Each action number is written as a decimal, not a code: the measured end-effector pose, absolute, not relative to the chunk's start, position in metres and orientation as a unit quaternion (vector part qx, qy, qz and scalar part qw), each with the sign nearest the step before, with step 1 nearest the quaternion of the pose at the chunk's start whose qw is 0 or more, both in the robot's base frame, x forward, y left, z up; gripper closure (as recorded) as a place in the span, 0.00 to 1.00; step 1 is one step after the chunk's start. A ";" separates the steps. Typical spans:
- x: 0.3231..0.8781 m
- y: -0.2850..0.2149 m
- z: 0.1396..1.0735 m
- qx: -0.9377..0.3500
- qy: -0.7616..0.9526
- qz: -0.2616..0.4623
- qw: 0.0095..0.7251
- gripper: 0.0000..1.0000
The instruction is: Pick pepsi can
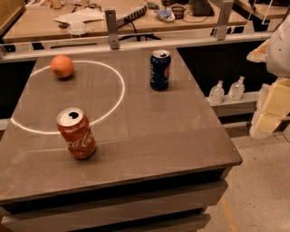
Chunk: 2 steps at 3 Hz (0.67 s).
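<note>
- Wooden desks strewn with papers and a black keyboard fill the background, behind a grey metal rail with two upright posts.
- In front of the rail stands a dark grey-brown, flat-topped table, with a thin white ring of light drawn across its left half.
- The pepsi can, a dark blue soda can with a silver top and a small red-and-white logo, stands upright near the far edge of the table, just outside the ring on its right side.
- A round orange fruit lies inside the ring at the far left, well apart from the blue can.
- A red cola can with white script stands on the near left of the table, at the ring's near arc.
- The gripper, seen as cream-coloured blocky parts at the right edge of the view, hangs beyond the table's right side, off the tabletop.
- It is spread wide open; it holds nothing visible.
- The pepsi can sits well to the left of the gripper and farther back, with bare tabletop between them and no contact.
- Two small clear bottles stand on a pale ledge right of the table, between can and gripper.
</note>
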<state>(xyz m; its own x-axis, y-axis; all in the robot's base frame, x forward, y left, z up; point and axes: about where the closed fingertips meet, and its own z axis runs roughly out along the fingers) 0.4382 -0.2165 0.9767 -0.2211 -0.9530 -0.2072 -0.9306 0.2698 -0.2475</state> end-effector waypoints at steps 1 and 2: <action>0.439 -0.216 0.977 -0.602 0.781 -0.031 0.165 0.00; 0.454 -0.214 0.981 -0.582 0.779 0.017 0.232 0.00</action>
<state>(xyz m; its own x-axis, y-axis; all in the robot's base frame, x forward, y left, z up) 0.4543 -0.2142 0.9810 -0.2154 -0.8990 -0.3814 -0.9144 0.3227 -0.2443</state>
